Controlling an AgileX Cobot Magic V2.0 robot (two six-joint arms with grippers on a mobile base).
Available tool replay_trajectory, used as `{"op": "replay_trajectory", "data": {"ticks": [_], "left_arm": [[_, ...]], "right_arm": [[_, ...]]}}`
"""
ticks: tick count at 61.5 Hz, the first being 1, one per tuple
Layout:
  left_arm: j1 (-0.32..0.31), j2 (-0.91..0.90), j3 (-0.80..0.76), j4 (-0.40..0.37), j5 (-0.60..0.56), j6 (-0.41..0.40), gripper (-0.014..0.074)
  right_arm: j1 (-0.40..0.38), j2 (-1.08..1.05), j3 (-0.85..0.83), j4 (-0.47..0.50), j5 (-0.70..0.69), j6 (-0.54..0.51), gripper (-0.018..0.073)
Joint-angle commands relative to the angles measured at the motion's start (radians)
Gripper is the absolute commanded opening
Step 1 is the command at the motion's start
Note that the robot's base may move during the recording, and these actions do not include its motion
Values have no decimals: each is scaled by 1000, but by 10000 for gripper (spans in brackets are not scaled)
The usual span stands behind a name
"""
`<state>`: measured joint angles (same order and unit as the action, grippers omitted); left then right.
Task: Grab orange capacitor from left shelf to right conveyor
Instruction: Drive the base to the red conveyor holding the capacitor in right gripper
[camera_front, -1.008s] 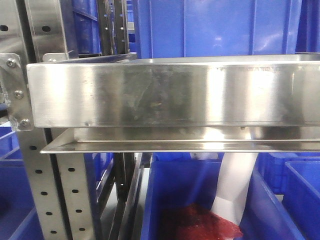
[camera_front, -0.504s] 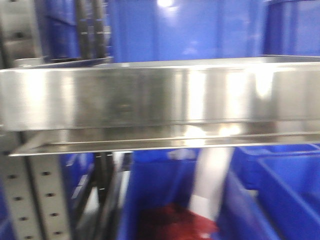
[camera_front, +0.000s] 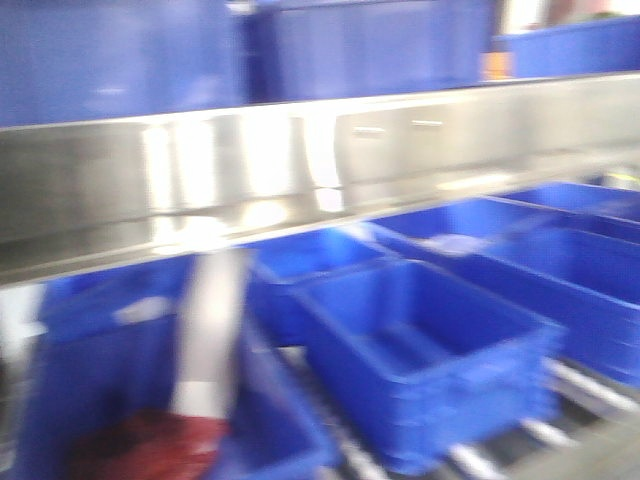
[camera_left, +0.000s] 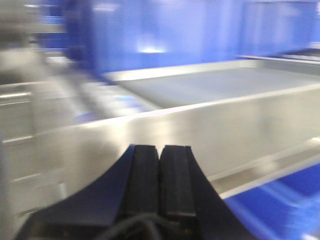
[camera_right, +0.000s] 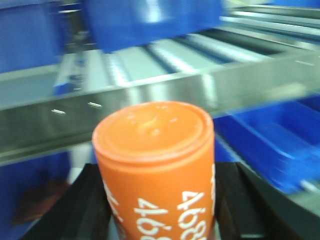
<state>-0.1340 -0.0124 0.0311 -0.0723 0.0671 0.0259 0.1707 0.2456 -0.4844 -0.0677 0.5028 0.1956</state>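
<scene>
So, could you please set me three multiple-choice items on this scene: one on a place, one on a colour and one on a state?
1. Where is the orange capacitor? A. in the right pincer B. on the floor C. in a cardboard box
2. What colour are the bins below the shelf? A. red B. blue C. green
3. How is the left pincer? A. wide open B. shut on a screw C. shut, empty
Answers: 1 A, black fingers flank it in the right wrist view; 2 B, they show blue in the front view; 3 C, its pads meet with nothing between.
</scene>
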Motion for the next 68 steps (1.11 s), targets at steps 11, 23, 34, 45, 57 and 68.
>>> {"op": "replay_trajectory", "data": {"ticks": [11,23,34,45,57,68], "left_arm": [[-6,-12,-5,-2,-91,-1,-127],[-6,-12,-5,-2,-91,-1,-127],[-6,-12,-5,-2,-91,-1,-127],[-6,-12,-5,-2,-91,-1,-127],[-6,-12,-5,-2,-91,-1,-127],[-6,-12,-5,-2,-91,-1,-127]], "right_arm": [[-8,9,-27,-10,-82,-5,109],[-8,9,-27,-10,-82,-5,109],[-8,9,-27,-10,-82,-5,109],[-8,9,-27,-10,-82,-5,109],[-8,9,-27,-10,-82,-5,109],[-8,9,-27,-10,-82,-5,109]]}}
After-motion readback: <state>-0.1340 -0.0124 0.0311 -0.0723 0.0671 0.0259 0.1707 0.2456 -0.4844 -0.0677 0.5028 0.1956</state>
